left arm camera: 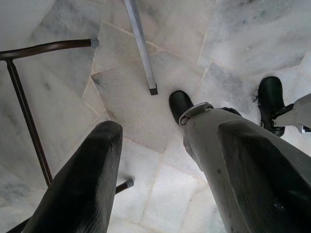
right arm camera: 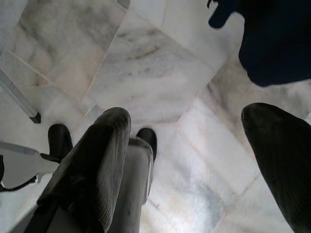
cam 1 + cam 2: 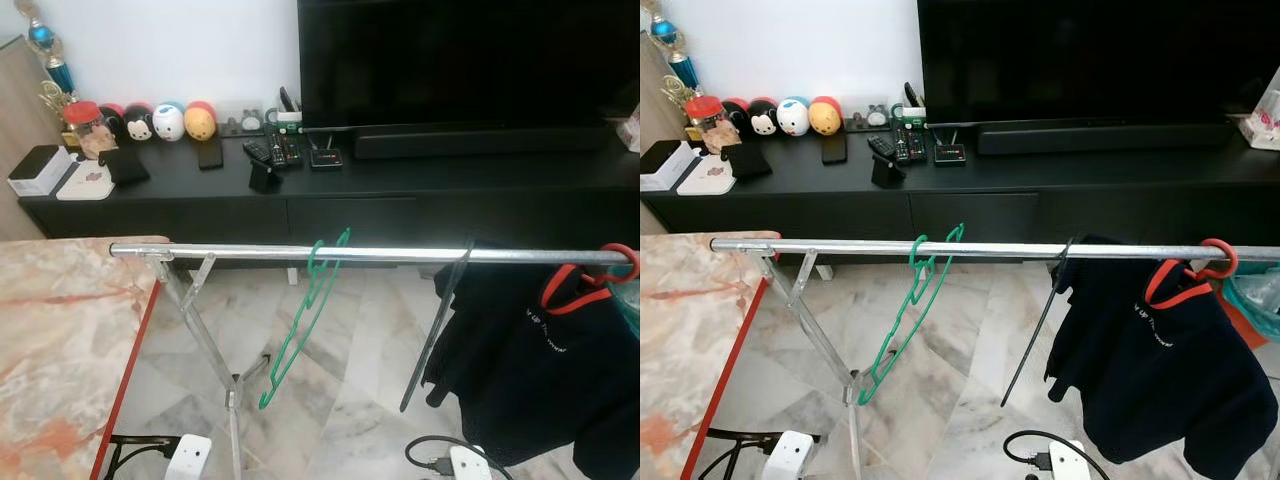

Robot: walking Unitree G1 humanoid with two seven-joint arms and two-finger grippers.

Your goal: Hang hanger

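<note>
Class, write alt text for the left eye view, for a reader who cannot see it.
A green hanger hangs empty on a metal rail, left of a black hanger and a dark garment on a red hanger. Behind stands a black TV cabinet under a TV; a marble table is at left.

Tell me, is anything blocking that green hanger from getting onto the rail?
Nothing visible does. The green hanger already hooks over the metal rail, tilted, with bare rail on both sides. The black hanger and dark garment hang farther along, apart from it.
</note>
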